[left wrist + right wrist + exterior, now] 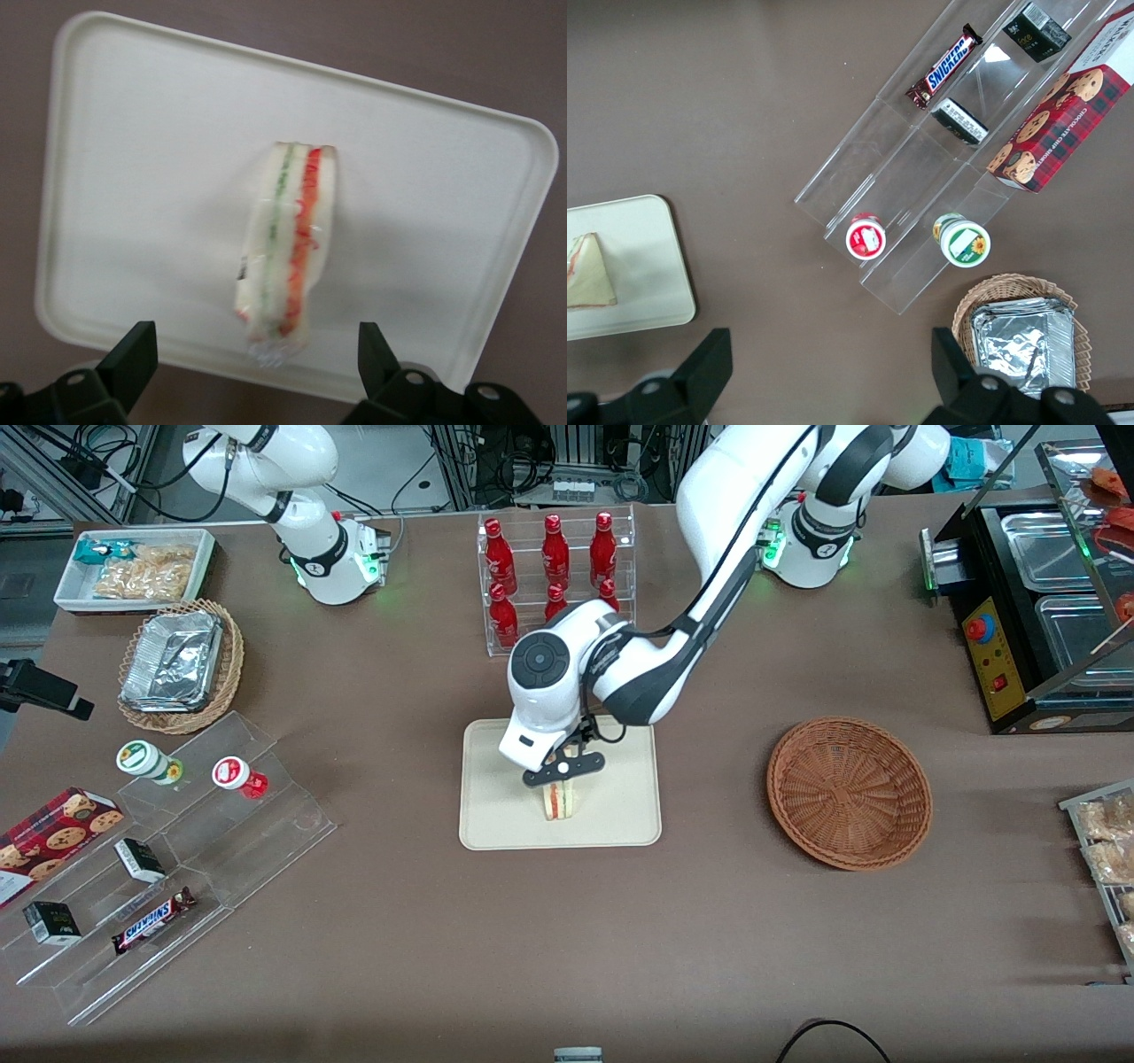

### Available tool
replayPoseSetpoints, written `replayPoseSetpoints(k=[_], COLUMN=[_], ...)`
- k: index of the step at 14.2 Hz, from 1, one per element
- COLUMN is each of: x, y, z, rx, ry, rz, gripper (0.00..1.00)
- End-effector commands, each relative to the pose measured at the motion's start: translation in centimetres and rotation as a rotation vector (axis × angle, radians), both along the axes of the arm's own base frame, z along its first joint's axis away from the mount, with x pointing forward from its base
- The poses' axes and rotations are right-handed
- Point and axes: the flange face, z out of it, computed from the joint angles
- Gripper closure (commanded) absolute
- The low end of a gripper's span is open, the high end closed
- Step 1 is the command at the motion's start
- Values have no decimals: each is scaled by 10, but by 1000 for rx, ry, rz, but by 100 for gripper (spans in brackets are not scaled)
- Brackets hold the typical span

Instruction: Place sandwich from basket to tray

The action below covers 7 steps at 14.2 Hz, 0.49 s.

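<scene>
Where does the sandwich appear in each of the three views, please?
Front view: sandwich on the tray, directly under the open pincer.
Left wrist view: sandwich standing on edge mid-tray, between the fingers, untouched.
Right wrist view: sandwich on the tray.
Shared landmark: the tray.

1. Tray point(425, 177): cream, rectangular, with rounded corners and a low raised rim, lying on a brown surface.
2. Sandwich point(288, 243): on the tray, near its middle, standing on edge so that the green, orange and red filling layers face the camera.
3. Gripper point(257, 354): above the tray; its two black fingers point(128, 359) spread wide, clear of the sandwich.
</scene>
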Motion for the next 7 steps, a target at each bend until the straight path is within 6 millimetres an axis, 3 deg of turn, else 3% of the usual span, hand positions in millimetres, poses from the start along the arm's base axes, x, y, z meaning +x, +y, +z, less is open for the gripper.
replayPoseSetpoints(k=[1,3,7], x=[8,25,29], y=[45,91,183], z=[19,30,54], rx=[72,80,73], ry=[35,48,92], rz=[37,55,-46], gripper=[0,0,0])
